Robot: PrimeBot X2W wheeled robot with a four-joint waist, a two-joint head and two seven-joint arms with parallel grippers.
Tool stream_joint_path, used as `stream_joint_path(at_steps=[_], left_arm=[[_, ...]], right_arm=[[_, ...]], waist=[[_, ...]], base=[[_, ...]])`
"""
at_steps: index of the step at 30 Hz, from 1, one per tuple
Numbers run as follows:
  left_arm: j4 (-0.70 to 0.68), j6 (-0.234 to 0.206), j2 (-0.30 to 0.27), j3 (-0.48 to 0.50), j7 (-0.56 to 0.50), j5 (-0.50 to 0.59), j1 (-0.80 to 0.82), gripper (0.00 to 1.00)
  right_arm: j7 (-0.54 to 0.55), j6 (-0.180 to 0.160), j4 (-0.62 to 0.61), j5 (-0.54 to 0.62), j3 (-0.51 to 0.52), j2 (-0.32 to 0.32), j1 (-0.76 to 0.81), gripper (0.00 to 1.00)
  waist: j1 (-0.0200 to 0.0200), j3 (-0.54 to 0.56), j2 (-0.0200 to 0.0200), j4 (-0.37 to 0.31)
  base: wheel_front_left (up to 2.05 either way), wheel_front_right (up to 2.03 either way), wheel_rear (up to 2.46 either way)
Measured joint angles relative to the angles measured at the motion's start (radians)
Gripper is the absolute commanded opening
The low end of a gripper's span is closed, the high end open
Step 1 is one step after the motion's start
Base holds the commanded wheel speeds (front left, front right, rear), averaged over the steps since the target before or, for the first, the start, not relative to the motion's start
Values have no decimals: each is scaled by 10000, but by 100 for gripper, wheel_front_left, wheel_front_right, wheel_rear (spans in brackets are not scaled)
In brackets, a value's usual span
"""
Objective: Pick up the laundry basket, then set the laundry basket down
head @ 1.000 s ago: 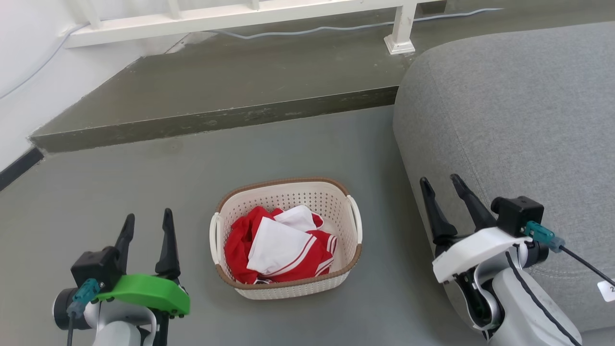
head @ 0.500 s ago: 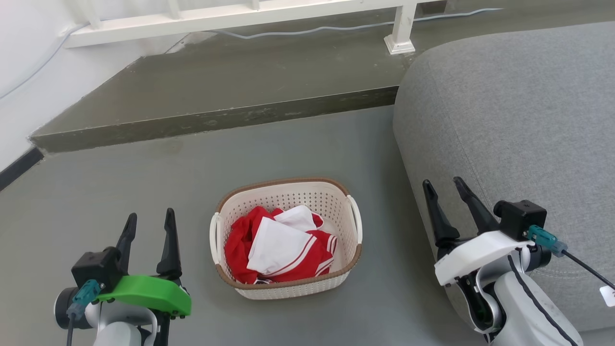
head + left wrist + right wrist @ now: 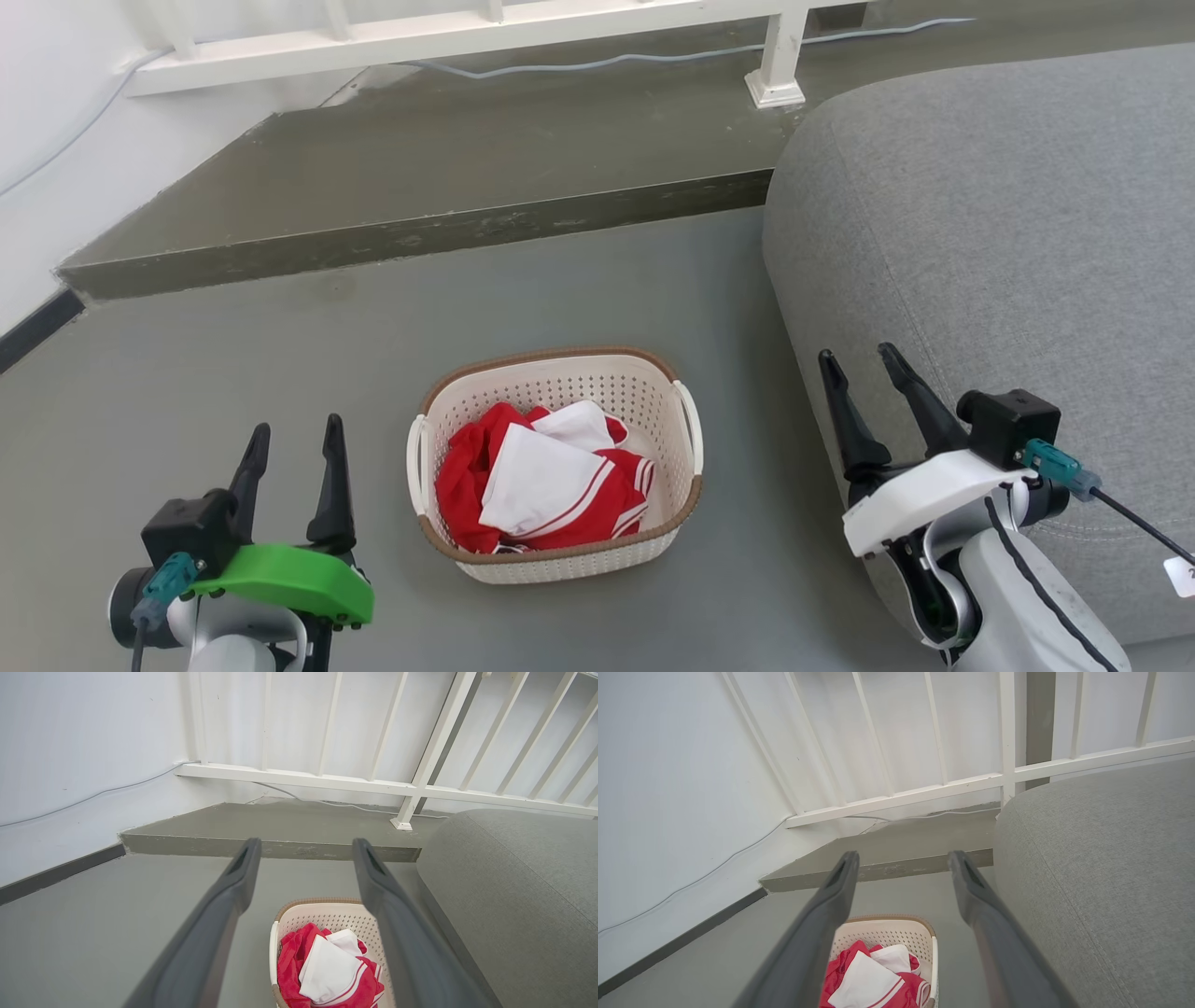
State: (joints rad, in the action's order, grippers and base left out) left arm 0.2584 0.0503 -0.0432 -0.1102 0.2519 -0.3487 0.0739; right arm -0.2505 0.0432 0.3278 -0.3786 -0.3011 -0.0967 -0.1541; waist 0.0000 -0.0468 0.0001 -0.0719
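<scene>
Your laundry basket (image 3: 560,385) sits on the floor (image 3: 280,355) holding red-white cloth (image 3: 541,478) (shirts, probably), left gripper (image 3: 297,426) at its 8 o'clock, right gripper (image 3: 855,352) at 3 o'clock, both jaws wide.

Laundry basket (image 3: 560,392) left of sofa (image 3: 1008,261)

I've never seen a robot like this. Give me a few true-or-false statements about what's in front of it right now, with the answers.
1. The laundry basket stands on the floor, between the two grippers in the head view. True.
2. The left gripper is shut on a basket handle. False: its fingers are open, apart from the basket, holding nothing.
3. Red and white clothes lie in the basket. True.
4. The basket rests on the grey sofa. False: it stands on the floor beside the sofa.
5. The right gripper has its fingers open. True.
</scene>
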Motion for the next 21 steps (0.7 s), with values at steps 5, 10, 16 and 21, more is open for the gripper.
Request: stream_joint_path(at_steps=[5,10,16,21], left_arm=[[6,13,2,0,0,0,-32,100],[15,23,4,-12,0,-92,-36,100],[424,69,81,-132,-46,-217,-227,0],[669,71,171,-142,-136,-332,-389,0]], right_arm=[[0,8,0,12,42,10,10,100],[0,35,0,13,61,25,36,100],[8,17,351,25,29,77,361,0],[42,17,564,-88,56,117,739,0]], waist=[[0,43,0,-11],[0,79,0,-15],[0,88,0,-13],[0,93,0,-8]], base=[[0,0,0],[0,0,0],[0,0,0],[0,0,0]])
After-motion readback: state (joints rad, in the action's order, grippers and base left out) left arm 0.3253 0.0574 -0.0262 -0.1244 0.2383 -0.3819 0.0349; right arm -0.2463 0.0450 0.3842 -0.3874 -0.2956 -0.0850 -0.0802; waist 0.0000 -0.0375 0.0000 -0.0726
